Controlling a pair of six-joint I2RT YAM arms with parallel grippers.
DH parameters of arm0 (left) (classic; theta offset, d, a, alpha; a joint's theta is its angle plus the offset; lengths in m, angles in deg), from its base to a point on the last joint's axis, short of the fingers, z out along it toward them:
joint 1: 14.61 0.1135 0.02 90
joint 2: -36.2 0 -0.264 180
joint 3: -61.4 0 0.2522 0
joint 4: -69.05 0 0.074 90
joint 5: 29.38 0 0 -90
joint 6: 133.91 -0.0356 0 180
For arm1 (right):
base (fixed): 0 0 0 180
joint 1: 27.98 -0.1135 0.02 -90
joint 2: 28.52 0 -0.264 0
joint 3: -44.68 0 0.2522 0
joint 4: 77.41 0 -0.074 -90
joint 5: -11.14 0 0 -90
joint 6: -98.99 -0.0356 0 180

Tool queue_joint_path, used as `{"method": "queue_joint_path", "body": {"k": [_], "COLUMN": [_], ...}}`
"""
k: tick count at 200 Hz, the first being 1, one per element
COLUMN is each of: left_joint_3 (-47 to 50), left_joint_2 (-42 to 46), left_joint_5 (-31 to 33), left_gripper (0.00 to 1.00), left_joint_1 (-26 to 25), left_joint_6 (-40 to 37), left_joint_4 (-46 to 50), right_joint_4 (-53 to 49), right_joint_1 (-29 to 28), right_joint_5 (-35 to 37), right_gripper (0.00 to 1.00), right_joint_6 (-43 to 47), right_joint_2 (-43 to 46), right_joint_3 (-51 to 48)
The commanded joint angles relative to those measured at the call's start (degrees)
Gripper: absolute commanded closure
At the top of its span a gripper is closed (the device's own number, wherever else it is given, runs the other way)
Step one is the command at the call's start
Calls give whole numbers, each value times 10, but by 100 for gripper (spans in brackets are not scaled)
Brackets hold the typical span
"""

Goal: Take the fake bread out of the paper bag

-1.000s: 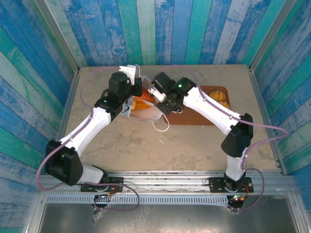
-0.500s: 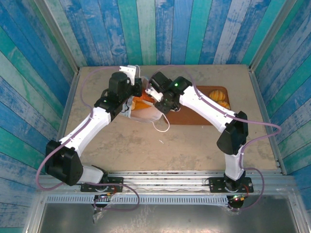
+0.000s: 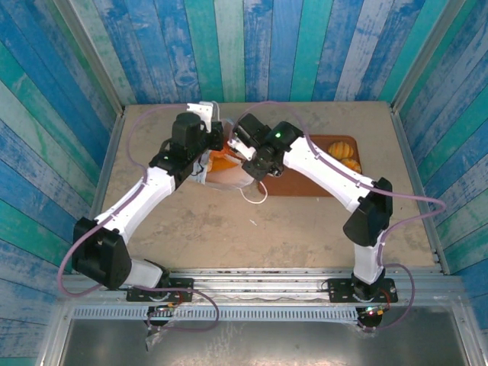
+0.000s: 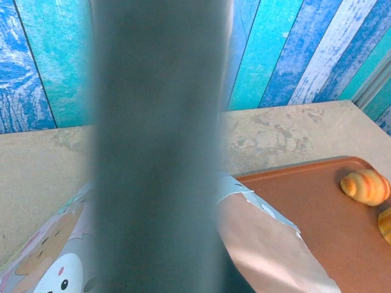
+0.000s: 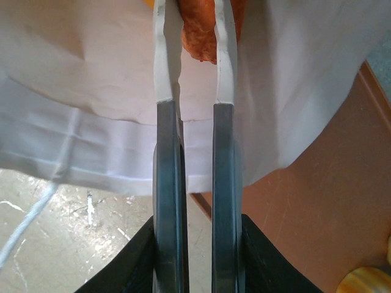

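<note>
The white paper bag lies on the table with its mouth toward the tray. My left gripper is shut on the bag's upper rim and holds it up. In the left wrist view a blurred dark finger covers the middle, with the printed bag side at lower left. My right gripper reaches into the bag mouth. Its pale fingertips are shut on an orange piece of fake bread. More orange bread shows inside the bag from above.
A brown tray lies right of the bag, with golden buns at its far right end. Two buns show in the left wrist view. A white cord handle trails on the table. Blue plank walls enclose the table.
My right gripper's fingers have closed in onto the bread inside the bag mouth. The cord handle has shifted slightly. The left arm has stayed put.
</note>
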Motion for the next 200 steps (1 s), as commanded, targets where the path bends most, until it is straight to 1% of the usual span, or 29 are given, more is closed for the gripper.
{"method": "queue_joint_path", "body": {"k": [1, 27, 72, 145, 200], "left_joint_3": [-17, -21, -24, -41, -56], "left_joint_2": [-23, -27, -30, -38, -45], "left_joint_5": [23, 36, 63, 77, 92], "left_gripper": [100, 100, 100, 100, 100], "left_joint_1": [-1, -1, 0, 0, -1], "left_joint_6": [22, 36, 46, 47, 43], "left_joint_4": [-25, -34, -37, -27, -12], "right_joint_4": [-3, -11, -28, -50, -76], "right_joint_1": [-14, -21, -27, -50, -67], "right_joint_5": [8, 18, 33, 28, 7], "right_gripper": [96, 99, 99, 99, 99], "right_joint_6": [-31, -53, -92, -130, -153], "right_joint_2": [44, 58, 98, 176, 234], "right_joint_3": [-2, -9, -40, -81, -113]}}
